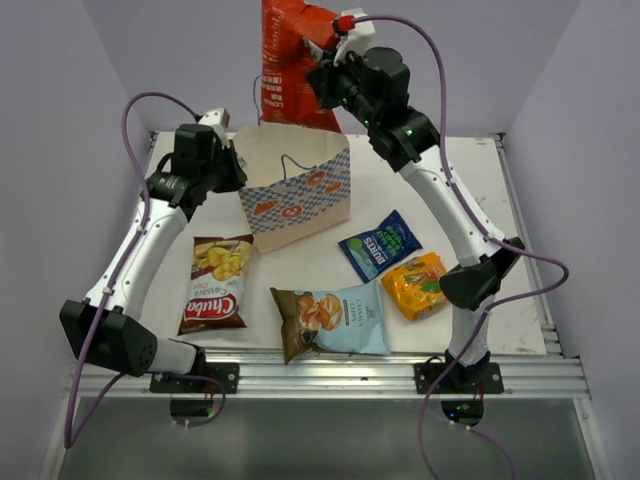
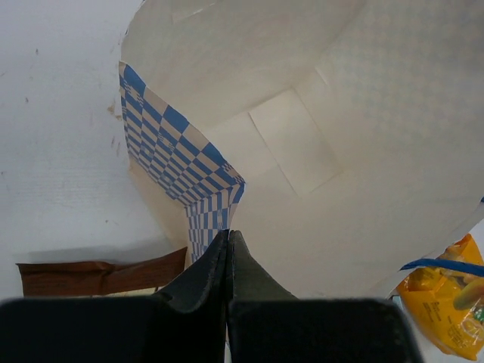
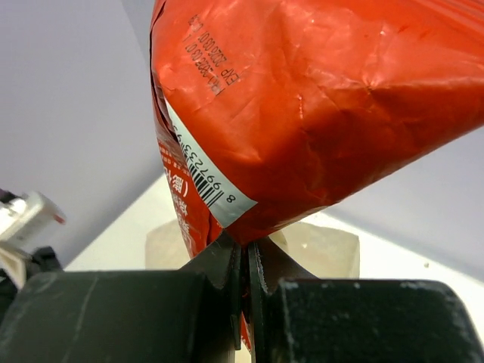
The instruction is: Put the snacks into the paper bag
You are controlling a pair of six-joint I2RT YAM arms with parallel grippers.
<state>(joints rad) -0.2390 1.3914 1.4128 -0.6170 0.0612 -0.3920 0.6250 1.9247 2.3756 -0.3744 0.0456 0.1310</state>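
1. At the top centre of the overhead frame, the right gripper (image 3: 243, 253) pinches the red chip bag (image 1: 290, 60) by one edge, hanging it above the paper bag (image 1: 300, 195).
2. Left of that bag, the left gripper (image 2: 228, 243) is pressed together on its checkered rim, apparently holding the mouth open.
3. Inside, only bare paper shows: no packet is in yet.
4. Lower down, the Chulo bag (image 1: 217, 283), brown-and-light-blue chip bag (image 1: 335, 318), dark blue packet (image 1: 380, 243) and orange packet (image 1: 413, 284) lie waiting.

Glossy red chip bag (image 1: 290, 60), white barcode strip. Cream paper bag (image 1: 292, 205), blue-and-white checkered band, orange motifs. Brown-and-maroon Chulo bag (image 1: 217, 285), brown-and-light-blue chip bag (image 1: 330, 320), dark blue packet (image 1: 380, 245), orange packet (image 1: 415, 285).
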